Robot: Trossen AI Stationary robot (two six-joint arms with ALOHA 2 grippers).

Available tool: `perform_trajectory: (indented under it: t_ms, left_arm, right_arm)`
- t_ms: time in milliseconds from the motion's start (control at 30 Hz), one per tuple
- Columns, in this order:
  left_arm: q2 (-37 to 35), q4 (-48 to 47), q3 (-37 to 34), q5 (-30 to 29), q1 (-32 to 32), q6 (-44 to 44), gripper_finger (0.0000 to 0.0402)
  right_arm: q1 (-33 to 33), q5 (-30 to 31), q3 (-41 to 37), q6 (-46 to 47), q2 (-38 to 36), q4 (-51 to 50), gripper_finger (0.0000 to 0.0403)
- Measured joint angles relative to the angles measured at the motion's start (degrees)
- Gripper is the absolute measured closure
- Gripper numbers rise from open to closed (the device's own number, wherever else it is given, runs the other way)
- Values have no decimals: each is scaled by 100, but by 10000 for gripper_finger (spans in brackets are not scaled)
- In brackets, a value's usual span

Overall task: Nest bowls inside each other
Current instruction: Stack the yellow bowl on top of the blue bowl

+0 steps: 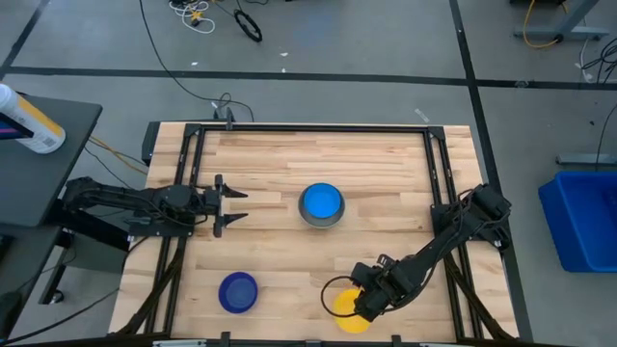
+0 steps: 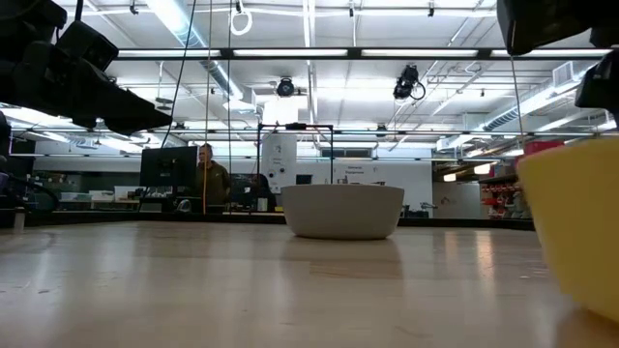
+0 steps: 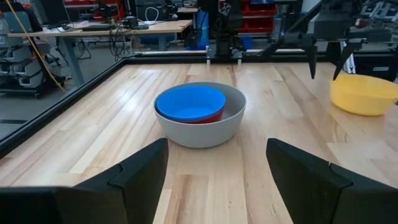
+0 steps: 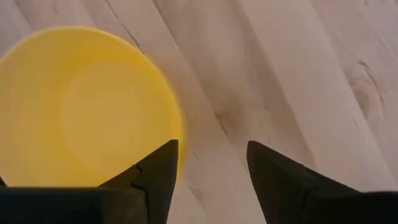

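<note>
At the table's middle stands the grey bowl (image 1: 321, 223) with the red bowl (image 3: 206, 117) in it and the light blue bowl (image 1: 320, 201) inside that. A dark blue bowl (image 1: 238, 292) stands alone at the near left. The yellow bowl (image 1: 349, 310) stands on its base near the front edge, right of centre. My right gripper (image 1: 362, 299) points down over the yellow bowl's rim (image 4: 175, 124), open, one finger over the rim and one over bare table. My left gripper (image 1: 241, 206) waits open at the left, level, facing the grey bowl (image 3: 205, 130).
Black frame rails (image 1: 439, 183) run along the table's sides. Bare wood lies between the stacked bowls and the two single bowls. Off the table stand a blue bin (image 1: 583, 217) at the right and a bottle (image 1: 29, 120) at the left. A person (image 2: 208, 179) stands far behind.
</note>
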Motion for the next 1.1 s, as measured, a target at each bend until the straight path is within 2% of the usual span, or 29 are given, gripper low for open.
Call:
perform_trajectory:
  t_ms: [200,433,633,1100]
  left_arm:
    - [0,-2,0,0,0,7,124]
    - [0,-7,0,0,0,17,124]
    - [0,-9,0,2,0,17,124]
    - [0,-15,0,5,2,15,124]
  right_arm:
    - [0,-54,0,0,0,-19,190]
    - [0,-146,0,0,13,95,211]
    - [0,-255,0,-167,13,584,234]
    - [-2,-284,0,-153,48,506,247]
